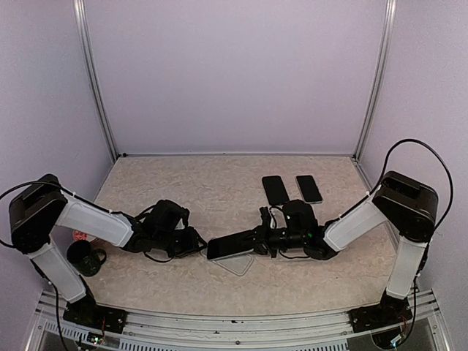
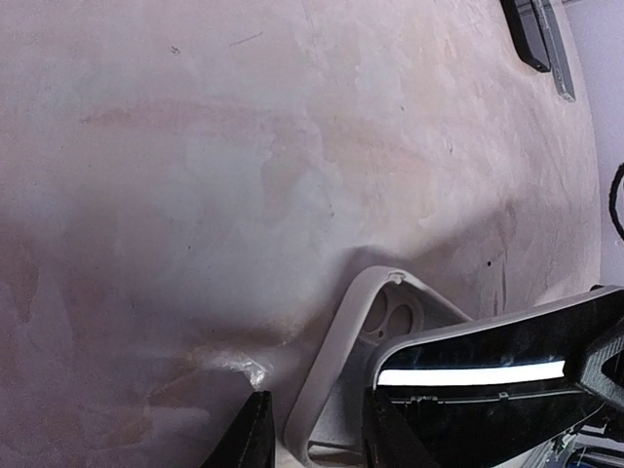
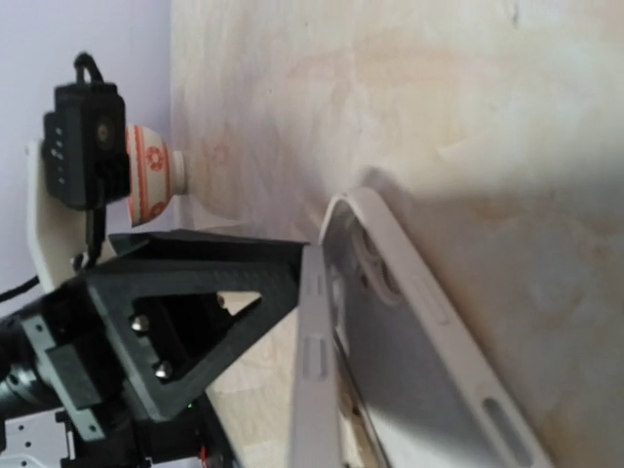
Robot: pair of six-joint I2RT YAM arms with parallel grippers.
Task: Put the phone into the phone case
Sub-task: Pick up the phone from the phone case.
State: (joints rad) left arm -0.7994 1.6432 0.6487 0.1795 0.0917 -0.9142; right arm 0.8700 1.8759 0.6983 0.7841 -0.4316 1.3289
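Observation:
A black phone [image 1: 228,247] with a grey rim is held tilted by my right gripper [image 1: 257,240], which is shut on its right end. Its left end hangs just over the clear phone case [image 1: 235,263], which lies flat on the table. In the left wrist view the case's camera-hole end [image 2: 336,361] sits between the open fingers of my left gripper [image 2: 317,444], with the phone [image 2: 487,385] right of it. The right wrist view shows the phone's edge [image 3: 314,370] above the case [image 3: 429,361]; my right gripper's fingers are hidden there.
Two more dark phones [image 1: 276,189] [image 1: 308,188] lie at the back right. A black mug [image 1: 86,257] and a small red-patterned cup [image 1: 82,237] stand by the left arm's base; the cup also shows in the right wrist view [image 3: 151,185].

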